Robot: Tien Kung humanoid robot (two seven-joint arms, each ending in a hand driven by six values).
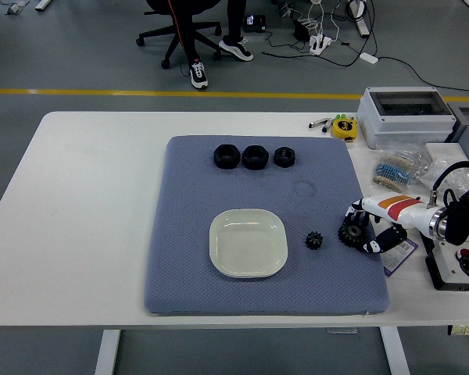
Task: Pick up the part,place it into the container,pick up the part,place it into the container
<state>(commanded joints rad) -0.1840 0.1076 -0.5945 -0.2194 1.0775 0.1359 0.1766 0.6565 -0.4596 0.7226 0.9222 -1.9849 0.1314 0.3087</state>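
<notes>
A white square container (248, 243) is seen on the blue-grey mat (187, 195), well to the left of the right hand (365, 227). Three black nuts (254, 156) are lined up in a row far up and to the left of the hand. A small black gear (313, 240) is found between the container and the hand, near the fingertips. The larger black gear (349, 231) is enclosed by the hand's fingers, which are curled around it from above and below while it rests on the mat.
</notes>
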